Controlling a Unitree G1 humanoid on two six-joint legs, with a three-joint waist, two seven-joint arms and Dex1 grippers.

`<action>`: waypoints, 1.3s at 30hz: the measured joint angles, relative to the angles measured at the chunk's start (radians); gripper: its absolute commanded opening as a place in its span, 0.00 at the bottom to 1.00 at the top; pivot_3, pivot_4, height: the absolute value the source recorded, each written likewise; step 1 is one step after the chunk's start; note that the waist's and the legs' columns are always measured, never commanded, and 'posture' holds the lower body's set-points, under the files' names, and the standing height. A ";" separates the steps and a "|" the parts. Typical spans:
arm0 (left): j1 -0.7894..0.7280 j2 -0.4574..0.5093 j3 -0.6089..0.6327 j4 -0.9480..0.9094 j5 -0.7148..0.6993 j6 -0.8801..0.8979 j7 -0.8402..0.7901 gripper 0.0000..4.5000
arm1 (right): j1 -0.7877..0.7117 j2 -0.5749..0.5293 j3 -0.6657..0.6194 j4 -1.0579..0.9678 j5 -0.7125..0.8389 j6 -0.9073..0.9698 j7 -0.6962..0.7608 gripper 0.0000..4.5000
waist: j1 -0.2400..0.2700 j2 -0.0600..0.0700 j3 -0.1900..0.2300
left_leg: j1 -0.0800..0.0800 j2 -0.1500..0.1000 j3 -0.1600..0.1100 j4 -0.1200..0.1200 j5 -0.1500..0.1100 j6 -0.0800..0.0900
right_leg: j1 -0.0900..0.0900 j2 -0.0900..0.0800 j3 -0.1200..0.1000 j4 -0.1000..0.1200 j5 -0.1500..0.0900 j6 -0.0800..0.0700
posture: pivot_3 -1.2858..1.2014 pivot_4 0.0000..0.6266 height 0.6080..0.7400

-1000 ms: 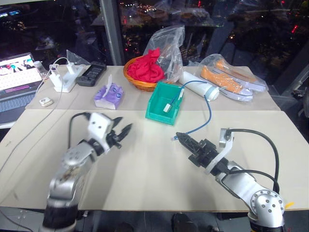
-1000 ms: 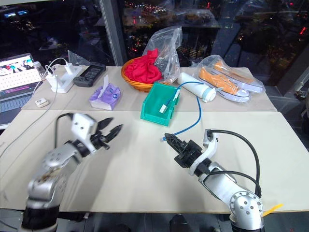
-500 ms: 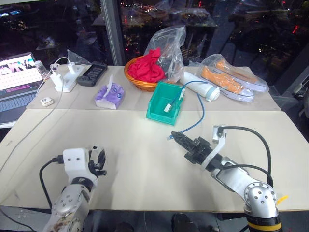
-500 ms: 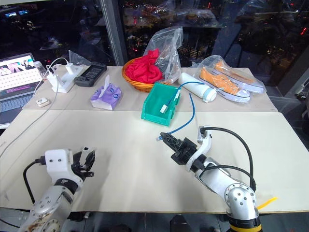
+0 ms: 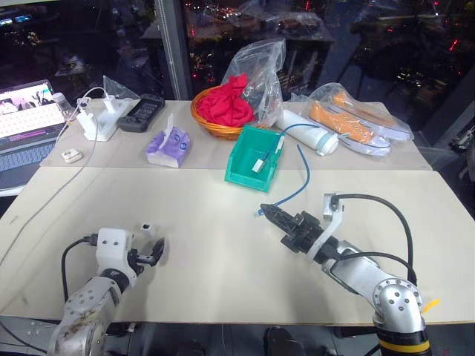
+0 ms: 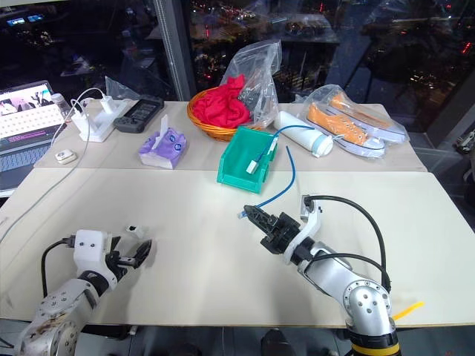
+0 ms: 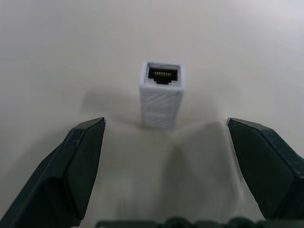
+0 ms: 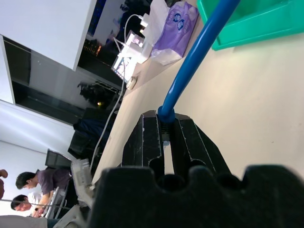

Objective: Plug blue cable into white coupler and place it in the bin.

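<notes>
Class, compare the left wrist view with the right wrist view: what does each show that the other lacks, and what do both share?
Left wrist view alone: the white coupler standing on the table, socket visible, between the left gripper's open fingers. Right wrist view alone: the right gripper shut on the blue cable, with the bin and a purple tissue pack beyond. Shared: the beige tabletop.

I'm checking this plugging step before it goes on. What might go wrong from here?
The small white plastic coupler stands loose on the beige table between the open left tool's fingers; a nudge may topple it. The right tool, shut on the thin blue cable near its plug, could drag the cable's far end out of the teal-green plastic bin.
</notes>
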 measured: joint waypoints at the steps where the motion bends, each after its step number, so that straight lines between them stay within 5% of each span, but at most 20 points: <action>1: -0.013 0.007 -0.001 0.028 0.000 -0.021 -0.019 0.98 | 0.000 0.000 -0.001 0.000 0.001 0.000 -0.002 0.00 | 0.000 0.000 0.000 | 0.000 0.000 0.000 0.000 0.000 0.000 | 0.000 0.000 0.000 0.000 0.000 0.000 | 0.52 0.24 0.86; 5: -0.029 0.006 -0.002 0.075 -0.014 -0.060 -0.045 0.98 | 0.000 0.007 0.000 -0.006 0.001 0.000 -0.007 0.00 | 0.000 0.000 0.000 | 0.001 0.000 0.000 0.000 0.000 0.000 | 0.001 0.000 0.000 0.000 0.000 0.000 | 0.52 0.24 0.86; 16: -0.055 0.004 0.003 0.123 -0.031 -0.087 -0.057 0.14 | 0.008 0.008 0.000 -0.019 0.000 -0.003 -0.026 0.00 | 0.003 0.001 0.000 | 0.001 0.000 0.000 0.000 0.000 0.000 | 0.001 0.000 0.000 0.000 0.000 0.000 | 0.52 0.24 0.86; 25: -0.141 0.014 -0.067 0.147 -0.009 -0.127 -0.079 0.14 | 0.008 0.008 -0.003 -0.021 -0.003 -0.004 -0.028 0.00 | 0.007 0.000 0.000 | 0.000 0.000 0.000 0.000 0.000 -0.001 | 0.001 0.000 0.000 0.000 0.000 0.000 | 0.52 0.24 0.86; 31: -0.391 0.025 -0.292 0.113 0.025 -0.175 -0.200 0.14 | 0.001 -0.001 -0.003 -0.050 -0.103 -0.018 -0.026 0.00 | 0.008 0.001 -0.001 | 0.000 0.000 0.000 -0.001 0.001 -0.001 | 0.001 0.000 0.000 -0.001 0.000 0.000 | 0.52 0.24 0.86; 35: -0.391 -0.046 -0.494 0.178 0.073 -0.221 -0.263 0.14 | 0.020 0.023 -0.021 -0.092 -0.160 -0.067 -0.045 0.00 | -0.005 0.001 -0.001 | 0.002 0.000 0.000 -0.006 0.001 -0.001 | -0.001 0.000 0.000 -0.001 0.000 -0.001 | 0.52 0.24 0.86; 39: -0.378 -0.078 -0.546 0.272 0.096 -0.253 -0.294 0.14 | 0.062 0.017 -0.041 -0.145 -0.194 -0.087 -0.077 0.00 | -0.001 0.001 -0.001 | 0.002 0.000 0.000 -0.008 0.002 -0.003 | 0.000 0.000 0.000 0.000 -0.001 -0.001 | 0.52 0.24 0.86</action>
